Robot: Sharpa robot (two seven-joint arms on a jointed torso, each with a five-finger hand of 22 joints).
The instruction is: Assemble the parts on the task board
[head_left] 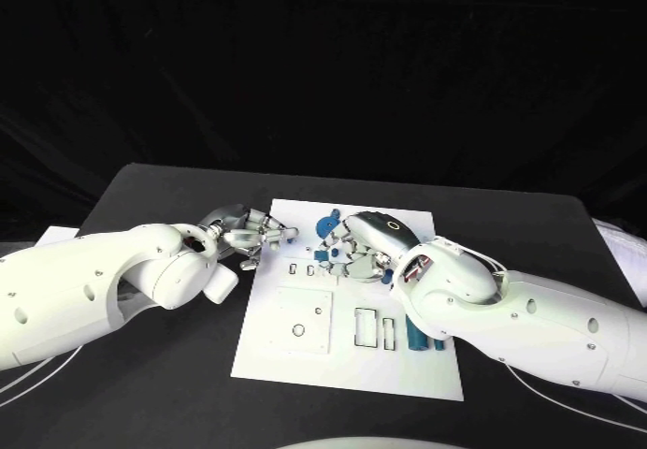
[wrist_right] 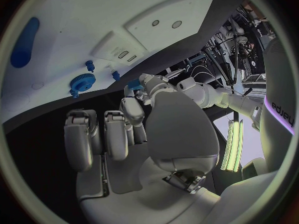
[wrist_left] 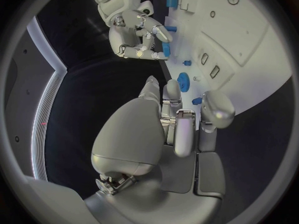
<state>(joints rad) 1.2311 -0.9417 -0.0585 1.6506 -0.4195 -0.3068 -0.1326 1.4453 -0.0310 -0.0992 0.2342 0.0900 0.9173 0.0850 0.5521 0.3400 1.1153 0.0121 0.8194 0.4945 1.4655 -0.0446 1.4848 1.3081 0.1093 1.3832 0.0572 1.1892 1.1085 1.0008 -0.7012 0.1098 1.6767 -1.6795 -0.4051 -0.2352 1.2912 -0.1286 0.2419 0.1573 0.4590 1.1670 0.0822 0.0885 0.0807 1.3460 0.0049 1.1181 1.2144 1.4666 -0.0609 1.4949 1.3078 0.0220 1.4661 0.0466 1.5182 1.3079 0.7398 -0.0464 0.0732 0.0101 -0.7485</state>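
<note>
On the black table (head_left: 162, 192) lies the white task board (head_left: 304, 360), both hands at its far end. The right hand (head_left: 362, 245) hovers over the board, holding a small blue part. The left hand (head_left: 250, 232) is part open and empty just off the board's left edge, near a blue gear (wrist_left: 183, 80).

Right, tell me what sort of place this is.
Probably a robotics test bench or lab: a black table against black drapes, a white task board with cut-out slots, small blue plastic parts including a blue toothed gear, and two silver robot hands, left and right.
</note>
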